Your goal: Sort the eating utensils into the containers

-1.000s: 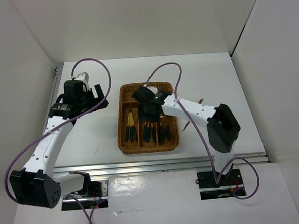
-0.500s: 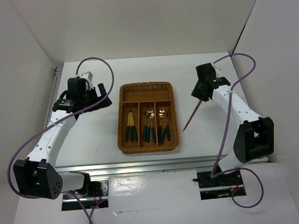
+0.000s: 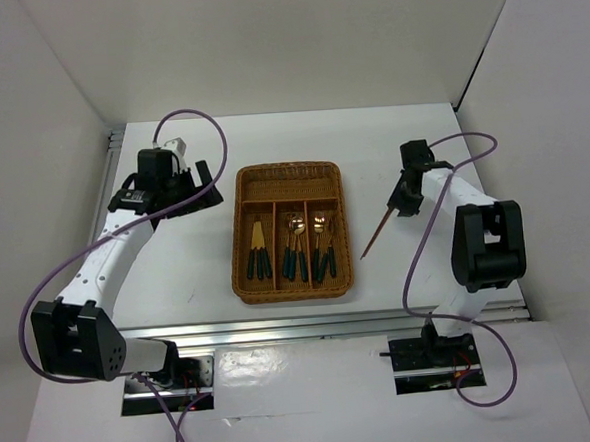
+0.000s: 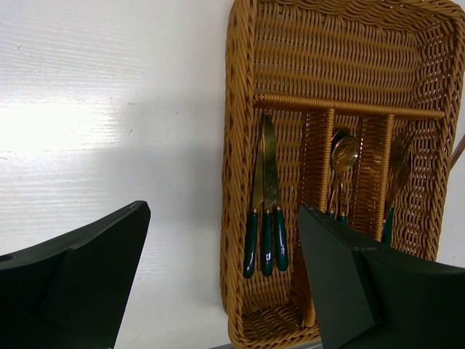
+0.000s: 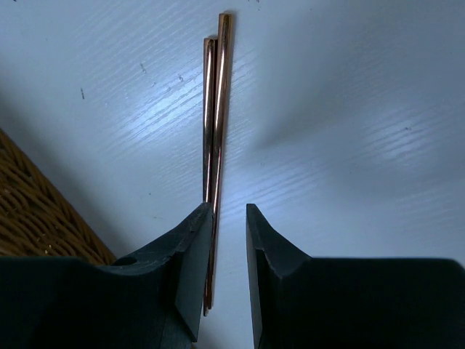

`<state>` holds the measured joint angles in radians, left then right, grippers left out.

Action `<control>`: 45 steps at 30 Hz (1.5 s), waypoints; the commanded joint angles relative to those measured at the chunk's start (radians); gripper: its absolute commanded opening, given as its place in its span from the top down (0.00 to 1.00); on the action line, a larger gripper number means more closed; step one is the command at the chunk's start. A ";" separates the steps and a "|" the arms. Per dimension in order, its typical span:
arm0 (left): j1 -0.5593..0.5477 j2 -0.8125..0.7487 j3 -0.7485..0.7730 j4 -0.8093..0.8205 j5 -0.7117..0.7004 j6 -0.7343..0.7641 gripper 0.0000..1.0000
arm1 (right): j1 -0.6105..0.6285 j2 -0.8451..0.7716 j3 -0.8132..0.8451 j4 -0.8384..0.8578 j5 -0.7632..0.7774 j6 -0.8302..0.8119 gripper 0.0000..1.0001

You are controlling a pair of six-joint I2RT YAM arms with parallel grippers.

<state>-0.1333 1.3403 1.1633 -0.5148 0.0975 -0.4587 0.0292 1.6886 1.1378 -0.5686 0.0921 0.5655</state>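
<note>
The chopsticks lie together on the white table to the right of the wicker tray. My right gripper is down over their far end. In the right wrist view the chopsticks run between the jaws, against the left finger, with a gap to the right finger; the right gripper is open and narrow. Green-handled knives, spoons and forks lie in the tray's three long sections. My left gripper hovers wide open and empty left of the tray.
The tray's crosswise section holds nothing. A corner of the tray shows close to the left of the right gripper. White walls enclose the table on three sides, and the right wall stands near the right arm.
My right arm has swung from above the tray out to the right and come down over the chopsticks, its jaws narrowing around them. The left arm has barely shifted.
</note>
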 commanded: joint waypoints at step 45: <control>0.043 0.039 0.038 0.044 -0.004 -0.015 0.02 | 0.005 0.171 0.069 0.078 -0.012 -0.010 0.68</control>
<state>-0.0978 1.3769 1.1702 -0.5076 0.0906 -0.4747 0.0292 1.8408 1.1721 -0.5137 0.0742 0.5594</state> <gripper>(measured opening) 0.979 0.319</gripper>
